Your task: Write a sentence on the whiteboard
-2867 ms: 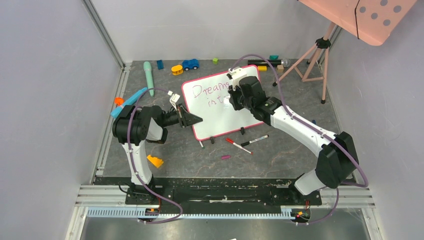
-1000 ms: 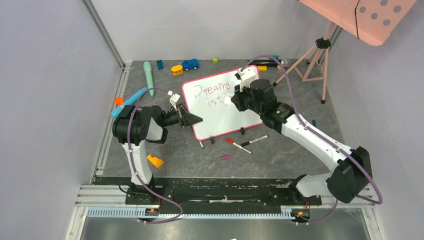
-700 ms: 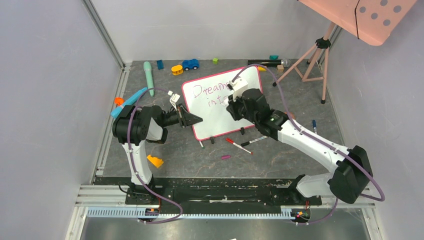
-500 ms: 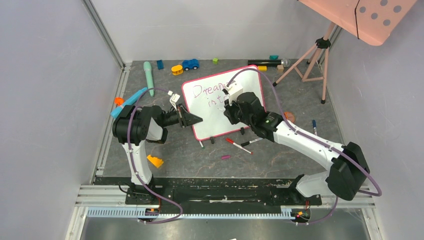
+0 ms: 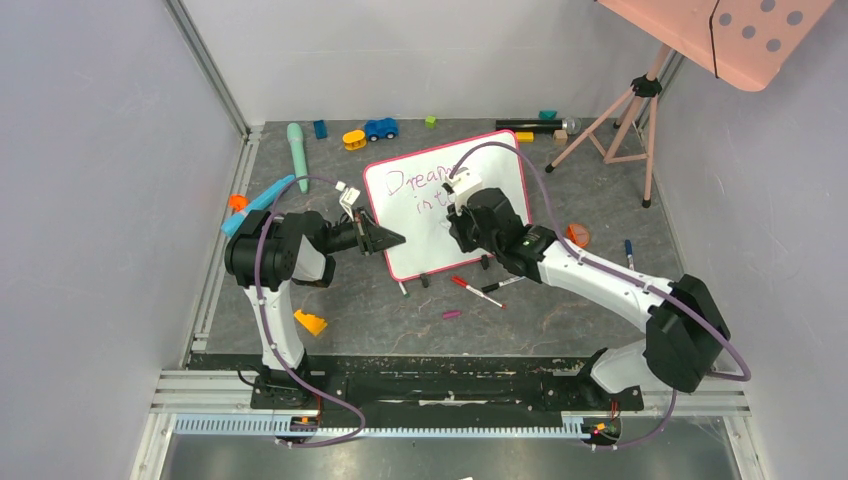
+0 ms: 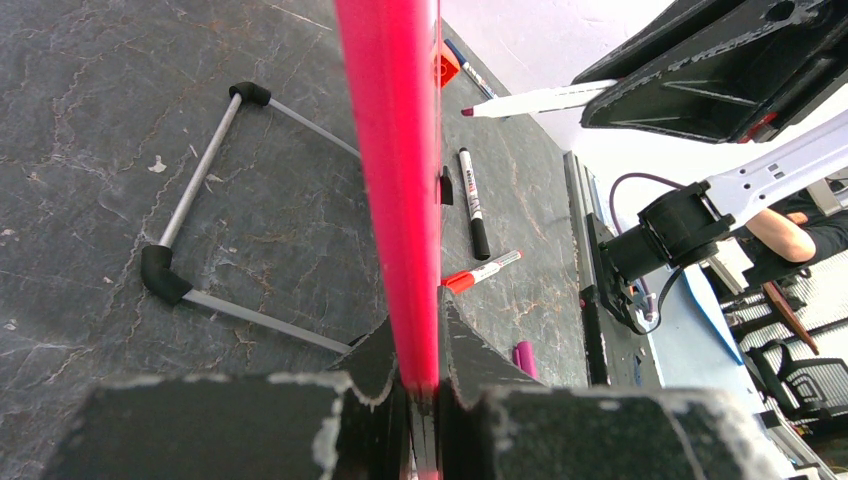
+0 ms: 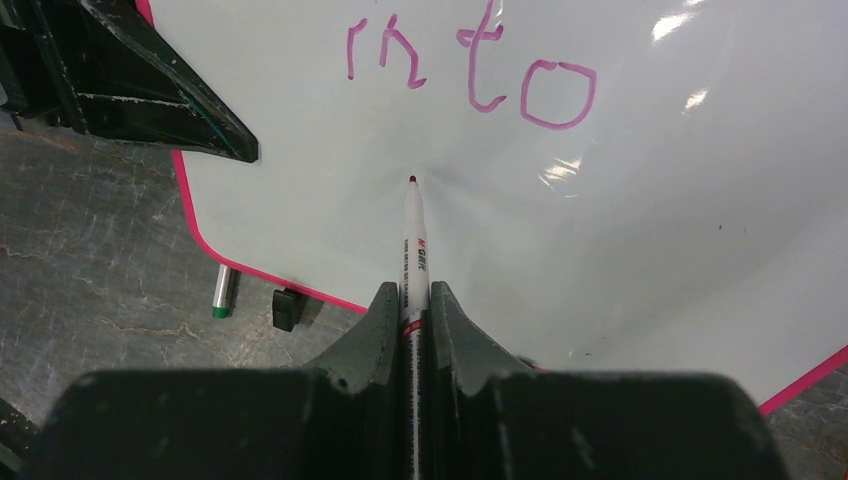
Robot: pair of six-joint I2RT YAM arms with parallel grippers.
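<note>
The whiteboard [image 5: 430,225] with its pink-red frame stands tilted on the table. My left gripper [image 5: 390,240] is shut on its left frame edge [image 6: 395,180]. Purple writing on it reads "Dream" on the top line [image 5: 420,180] and "into" [image 7: 470,70] below; the rest of the sentence does not show. My right gripper [image 7: 412,300] is shut on a white marker [image 7: 415,250]. The marker tip is a little off the board, just below "into". In the top view the right gripper [image 5: 462,222] covers part of the writing.
A red-capped marker [image 5: 478,291], a black-capped marker [image 5: 508,281], a green-ended marker [image 7: 222,290] and a purple cap [image 5: 452,314] lie in front of the board. Toys lie along the back wall. A tripod [image 5: 630,110] stands at back right. An orange piece [image 5: 310,322] lies near left.
My right arm has pulled back and moved left and down across the board; the marker now sits below "into". The left arm and the board have not moved.
</note>
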